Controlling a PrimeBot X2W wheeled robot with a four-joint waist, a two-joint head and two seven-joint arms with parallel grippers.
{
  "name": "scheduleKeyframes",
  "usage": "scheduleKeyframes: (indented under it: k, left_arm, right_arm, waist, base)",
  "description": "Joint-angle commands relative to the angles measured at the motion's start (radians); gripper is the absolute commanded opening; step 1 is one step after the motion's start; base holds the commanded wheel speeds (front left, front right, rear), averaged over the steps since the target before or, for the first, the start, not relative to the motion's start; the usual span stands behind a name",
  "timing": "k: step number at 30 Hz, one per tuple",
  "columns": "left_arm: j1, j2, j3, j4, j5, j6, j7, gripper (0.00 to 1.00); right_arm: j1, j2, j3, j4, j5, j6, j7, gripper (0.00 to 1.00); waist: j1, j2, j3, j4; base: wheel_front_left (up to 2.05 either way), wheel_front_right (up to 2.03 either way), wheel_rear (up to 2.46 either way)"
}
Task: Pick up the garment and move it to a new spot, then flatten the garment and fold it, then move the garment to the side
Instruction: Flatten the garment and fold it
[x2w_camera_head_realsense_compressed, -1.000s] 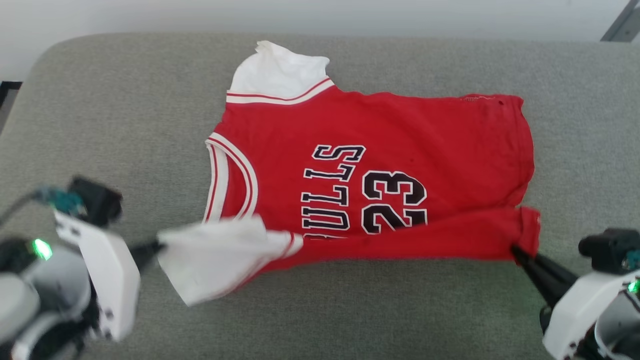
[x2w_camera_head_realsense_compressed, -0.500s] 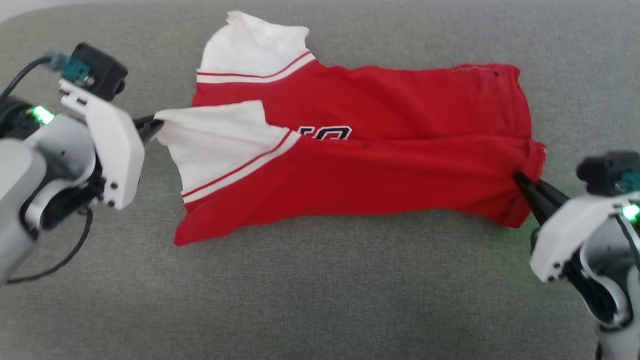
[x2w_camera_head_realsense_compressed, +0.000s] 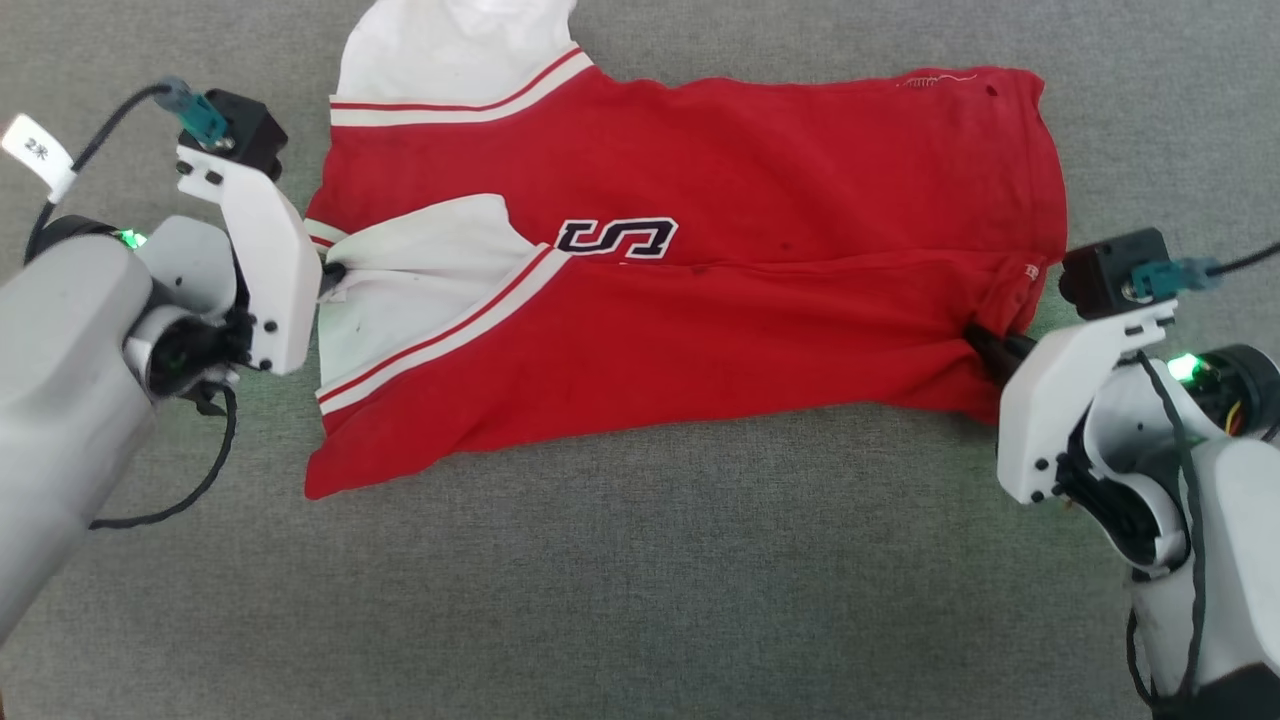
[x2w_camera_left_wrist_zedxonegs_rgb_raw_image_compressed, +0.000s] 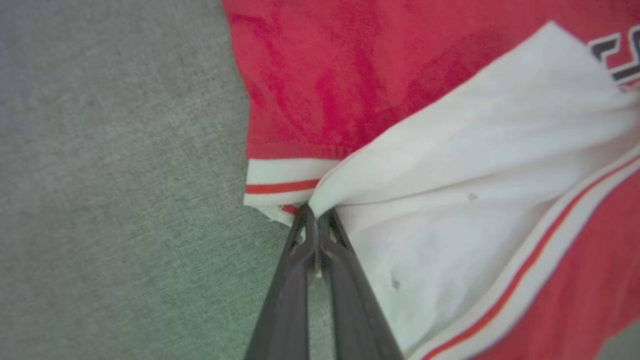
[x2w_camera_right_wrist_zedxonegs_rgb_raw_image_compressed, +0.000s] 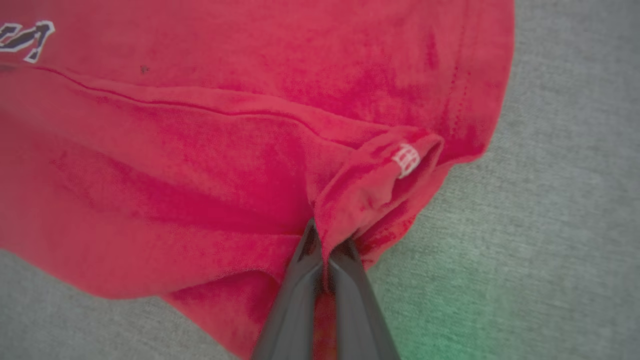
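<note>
The garment (x2w_camera_head_realsense_compressed: 760, 190) is a red T-shirt with white sleeves, lying sideways on a grey cushion, its near half folded up over the front so only part of the black lettering shows. My left gripper (x2w_camera_head_realsense_compressed: 333, 272) is shut on the tip of the near white sleeve (x2w_camera_left_wrist_zedxonegs_rgb_raw_image_compressed: 450, 200), pinched between the dark fingers (x2w_camera_left_wrist_zedxonegs_rgb_raw_image_compressed: 300, 260). At the garment's right end my right gripper (x2w_camera_head_realsense_compressed: 985, 345) is shut on a bunched red hem corner (x2w_camera_right_wrist_zedxonegs_rgb_raw_image_compressed: 380, 185) carrying a small white label. The far white sleeve (x2w_camera_head_realsense_compressed: 450, 50) lies flat at the top.
The grey fabric cushion (x2w_camera_head_realsense_compressed: 640, 580) stretches wide in front of the garment and to both sides. A black cable (x2w_camera_head_realsense_compressed: 180, 495) loops below my left wrist.
Both grippers carried the garment's near edge farther up over the front, covering the number and most of the lettering. The head camera has tilted down, so the whole scene sits higher.
</note>
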Motion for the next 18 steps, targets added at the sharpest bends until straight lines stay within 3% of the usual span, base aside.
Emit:
scheduleKeyframes:
  k: [1, 4, 6, 7, 8, 9, 18]
  left_arm:
    - [0.002, -0.016, -0.004, 0.036, -0.025, -0.006, 0.025, 0.00]
    - [0.009, -0.049, -0.009, 0.109, -0.049, -0.005, 0.063, 0.22]
    - [0.007, -0.067, -0.005, 0.147, -0.063, -0.006, 0.070, 0.36]
    - [0.000, -0.072, -0.006, 0.157, -0.062, -0.008, 0.065, 0.51]
    - [-0.008, -0.078, 0.002, 0.163, -0.065, -0.008, 0.048, 0.89]
    - [-0.014, -0.082, 0.011, 0.168, -0.073, -0.009, 0.039, 1.00]
    - [-0.017, -0.033, 0.017, 0.115, -0.063, -0.002, 0.012, 1.00]
  right_arm:
    - [-0.006, 0.005, 0.008, 0.023, -0.002, -0.001, 0.022, 0.00]
    - [-0.031, 0.013, 0.015, 0.037, -0.011, -0.001, 0.050, 0.00]
    - [-0.044, 0.017, 0.023, 0.042, -0.011, -0.001, 0.063, 0.25]
    - [-0.048, 0.018, 0.026, 0.041, -0.012, -0.001, 0.070, 0.54]
    - [-0.050, 0.018, 0.023, 0.039, -0.012, -0.001, 0.076, 1.00]
    - [-0.049, 0.019, 0.020, 0.035, -0.011, -0.001, 0.085, 1.00]
    - [0.022, 0.019, -0.053, -0.134, -0.007, -0.001, 0.065, 1.00]
  waist:
    - [0.0000, 0.0000, 0.006, -0.003]
    - [0.0000, 0.0000, 0.011, -0.006]
    - [0.0000, 0.0000, 0.009, -0.007]
    - [0.0000, 0.0000, 0.006, -0.007]
    - [0.0000, 0.0000, 0.001, -0.005]
    - [0.0000, 0.0000, -0.005, -0.003]
    - [0.0000, 0.0000, -0.073, 0.021]
  base:
    - [0.00, 0.00, 0.00]
    - [0.00, 0.00, 0.00]
    - [0.00, 0.00, 0.00]
    - [0.00, 0.00, 0.00]
    - [0.00, 0.00, 0.00]
    - [0.00, 0.00, 0.00]
    - [0.00, 0.00, 0.00]
